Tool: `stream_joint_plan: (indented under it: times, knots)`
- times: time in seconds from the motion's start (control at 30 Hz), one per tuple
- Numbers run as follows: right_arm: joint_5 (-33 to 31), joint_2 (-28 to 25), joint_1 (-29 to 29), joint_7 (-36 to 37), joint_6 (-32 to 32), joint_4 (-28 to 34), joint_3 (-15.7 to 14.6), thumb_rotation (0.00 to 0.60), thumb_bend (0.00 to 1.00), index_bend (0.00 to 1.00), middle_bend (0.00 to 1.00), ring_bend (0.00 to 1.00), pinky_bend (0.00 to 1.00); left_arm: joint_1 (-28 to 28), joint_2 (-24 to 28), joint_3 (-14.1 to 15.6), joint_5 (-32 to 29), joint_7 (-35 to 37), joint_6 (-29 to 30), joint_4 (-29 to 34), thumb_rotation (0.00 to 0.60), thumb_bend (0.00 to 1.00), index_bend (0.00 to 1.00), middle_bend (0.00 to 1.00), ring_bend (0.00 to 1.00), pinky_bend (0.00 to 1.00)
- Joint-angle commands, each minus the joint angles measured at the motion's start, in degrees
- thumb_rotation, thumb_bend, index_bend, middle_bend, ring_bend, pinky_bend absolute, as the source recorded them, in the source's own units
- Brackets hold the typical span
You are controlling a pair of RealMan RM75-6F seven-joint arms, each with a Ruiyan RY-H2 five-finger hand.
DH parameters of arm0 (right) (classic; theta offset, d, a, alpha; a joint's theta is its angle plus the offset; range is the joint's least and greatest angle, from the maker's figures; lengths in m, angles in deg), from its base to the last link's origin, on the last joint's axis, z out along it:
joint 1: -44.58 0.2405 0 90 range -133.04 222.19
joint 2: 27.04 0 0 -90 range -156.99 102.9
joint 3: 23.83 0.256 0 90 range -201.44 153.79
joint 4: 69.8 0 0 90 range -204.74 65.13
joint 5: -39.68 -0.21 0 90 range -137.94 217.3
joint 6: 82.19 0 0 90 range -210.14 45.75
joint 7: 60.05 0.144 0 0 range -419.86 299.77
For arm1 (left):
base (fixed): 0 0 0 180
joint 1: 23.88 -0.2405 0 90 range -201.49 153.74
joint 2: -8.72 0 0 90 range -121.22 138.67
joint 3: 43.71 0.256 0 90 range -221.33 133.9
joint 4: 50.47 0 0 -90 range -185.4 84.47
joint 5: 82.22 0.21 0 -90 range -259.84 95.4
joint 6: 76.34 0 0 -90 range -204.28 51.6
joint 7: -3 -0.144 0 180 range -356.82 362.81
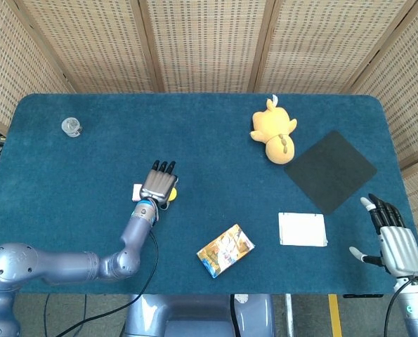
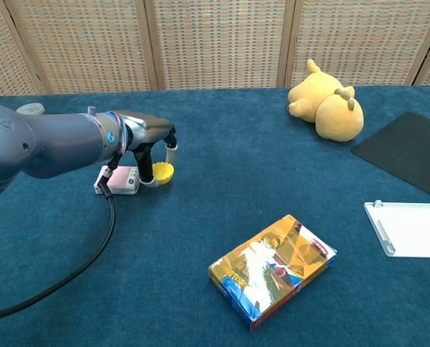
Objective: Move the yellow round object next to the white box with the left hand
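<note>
The yellow round object (image 2: 162,173) is pinched between the thumb and a finger of my left hand (image 2: 154,142), low over the blue cloth. It sits just right of the small white box with a pink top (image 2: 118,180). In the head view my left hand (image 1: 159,184) covers most of the yellow object (image 1: 173,194), and the white box (image 1: 137,192) peeks out at its left. Whether the yellow object touches the cloth I cannot tell. My right hand (image 1: 395,243) hangs at the table's near right corner, fingers spread, holding nothing.
A colourful carton (image 2: 272,269) lies near the front middle. A flat white tray (image 2: 410,228) lies at the right, with a black mat (image 2: 410,150) behind it. A yellow plush toy (image 2: 327,105) rests at the back. A small clear object (image 1: 72,126) stands far left.
</note>
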Motion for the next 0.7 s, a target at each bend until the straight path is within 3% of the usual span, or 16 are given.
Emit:
stream_joint_plan:
  times: [0.03,0.2,0.37,0.5,0.7]
  knots:
    - [0.0,0.0,0.0,0.1,-0.1,0.0,0.0,0.6,0.0,0.06,0.0,0.0,0.04,0.3,-1.0,0.0,-0.7,-0.5,0.5,-0.9,0.6,0.29,0.33,0.0,0.0,0.0]
    - [0.0,0.0,0.0,0.3,0.1,-0.1,0.1,0.6,0.0,0.06,0.0,0.0,0.04,0.7,-2.1,-0.1,-1.7,-1.6,0.7,-1.9,0.6,0.29,0.3,0.0,0.0,0.0]
    - [-0.1,-0.1,0.0,0.5,0.1,-0.1,0.1,0.6,0.0,0.06,0.0,0.0,0.04,0.5,-2.4,-0.4,-1.0,-1.2,0.7,-2.0,0.6,0.29,0.14,0.0,0.0,0.0]
    - [-0.1,0.0,0.0,0.4,0.1,-0.2,0.1,0.6,0.0,0.06,0.0,0.0,0.04,-0.2,-1.8,-1.1,0.6,0.4,0.8,-0.8,0.6,0.29,0.08,0.0,0.0,0.0]
    - [-0.2,0.0,-0.1,0.3,0.3,-0.3,0.2,0.6,0.0,0.06,0.0,0.0,0.04,-4.2,4.0,-3.9,7.7,9.3,2.3,7.9,0.6,0.29,0.04,0.0,0.0,0.0]
